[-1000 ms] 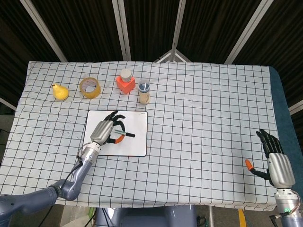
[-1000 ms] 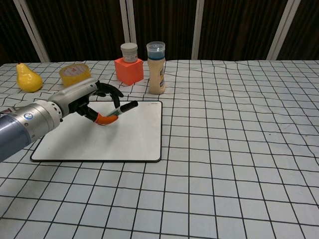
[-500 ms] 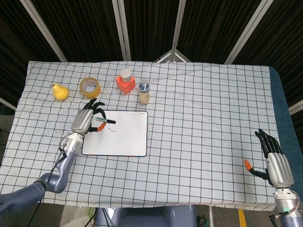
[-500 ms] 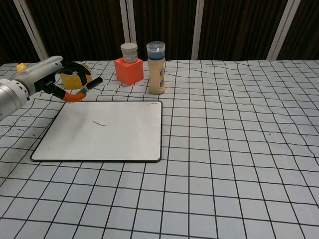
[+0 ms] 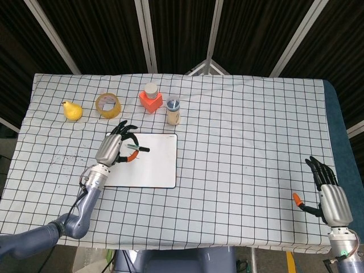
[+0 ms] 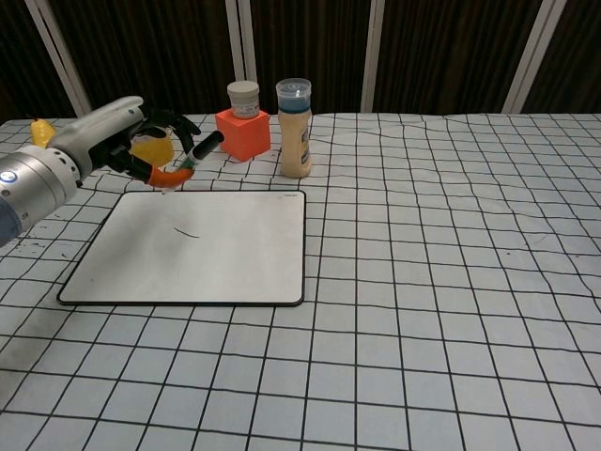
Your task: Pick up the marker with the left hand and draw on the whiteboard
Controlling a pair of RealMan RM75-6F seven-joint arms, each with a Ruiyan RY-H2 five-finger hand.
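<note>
My left hand point(image 5: 112, 149) point(image 6: 117, 141) grips the marker point(image 5: 134, 151) point(image 6: 192, 156), a white and green pen with a black cap end pointing right. Hand and marker hover above the far left part of the whiteboard point(image 5: 153, 170) point(image 6: 225, 254), apart from its surface. A short dark stroke point(image 6: 188, 232) shows on the board in the chest view. My right hand point(image 5: 331, 196) is at the table's near right edge, fingers spread, holding nothing; only the head view shows it.
Along the far side stand a yellow pear point(image 5: 71, 110), a roll of yellow tape point(image 5: 108, 105), an orange box with a white jar on it point(image 5: 151, 98) point(image 6: 244, 127), and a blue-capped bottle point(image 5: 173, 111) point(image 6: 295, 130). A checked cloth point(image 5: 250, 142) covers the table.
My left hand lifted the marker off the board's middle, swung far left and back, then came slightly right. A short stroke is left on the board. The right hand barely moved.
</note>
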